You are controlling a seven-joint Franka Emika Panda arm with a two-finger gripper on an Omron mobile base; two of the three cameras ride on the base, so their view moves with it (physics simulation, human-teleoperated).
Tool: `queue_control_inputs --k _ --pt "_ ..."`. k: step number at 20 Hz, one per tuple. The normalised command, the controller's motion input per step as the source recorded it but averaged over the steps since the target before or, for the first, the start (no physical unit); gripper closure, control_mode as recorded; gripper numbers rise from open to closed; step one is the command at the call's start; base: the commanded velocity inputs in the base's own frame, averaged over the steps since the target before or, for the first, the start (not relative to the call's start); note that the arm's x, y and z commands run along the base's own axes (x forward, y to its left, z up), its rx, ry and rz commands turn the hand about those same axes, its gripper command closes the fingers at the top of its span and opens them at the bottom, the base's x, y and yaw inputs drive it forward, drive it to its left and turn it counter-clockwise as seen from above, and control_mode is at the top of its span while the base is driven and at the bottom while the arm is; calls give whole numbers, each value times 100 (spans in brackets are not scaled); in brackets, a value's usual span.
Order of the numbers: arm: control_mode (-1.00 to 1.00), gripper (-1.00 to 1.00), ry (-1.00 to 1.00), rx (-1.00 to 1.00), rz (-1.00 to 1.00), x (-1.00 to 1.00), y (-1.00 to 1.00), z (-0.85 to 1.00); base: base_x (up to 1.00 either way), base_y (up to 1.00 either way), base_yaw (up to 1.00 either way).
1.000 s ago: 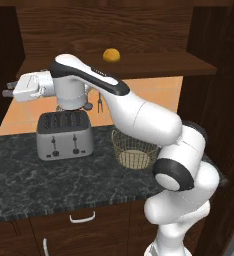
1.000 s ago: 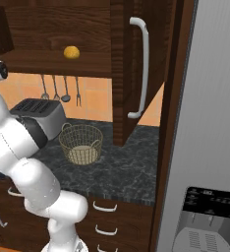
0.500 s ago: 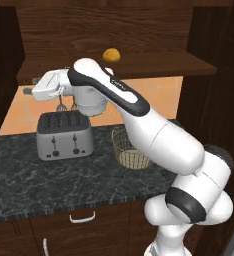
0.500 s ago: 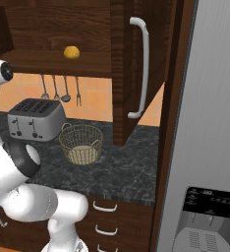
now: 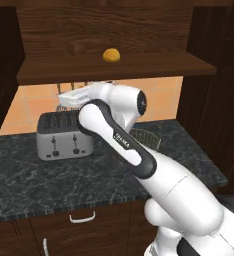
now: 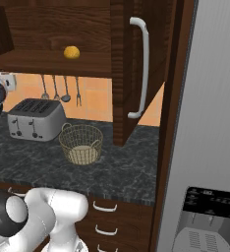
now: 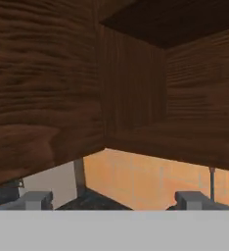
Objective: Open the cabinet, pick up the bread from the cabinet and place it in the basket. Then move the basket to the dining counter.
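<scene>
With the cabinet (image 6: 136, 69) doors swung wide, the bread (image 5: 111, 55) sits exposed on its shelf; the gripper (image 7: 114, 200), jaws spread wide and empty below, looks readied for reaching it; the basket (image 6: 81, 143) waits on the counter.

The cabinet (image 5: 114, 65) stands open, and its shelf is bare around the bread (image 5: 111, 55), so the front is free to reach through. The open door (image 6: 136, 69) juts out on the right and blocks that side. Under the shelf, the toaster (image 5: 64, 135) and hanging utensils (image 6: 60, 88) crowd the left; the basket (image 6: 81, 143) has open counter (image 6: 122, 172) around it.
</scene>
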Motion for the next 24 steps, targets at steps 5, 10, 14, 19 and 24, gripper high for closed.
queue_control_inputs --k 5,10,14,19,24 --pt "-100 -100 16 -6 -68 0 -83 0 0 0 0" --pt "-100 -100 21 -5 -64 0 -81 8 0 0 0" --pt "-100 -100 22 0 -34 0 -64 34 0 0 0" --pt "-100 -100 8 1 2 0 -48 36 0 0 0" --pt "-100 -100 0 5 19 18 -62 16 0 0 0"
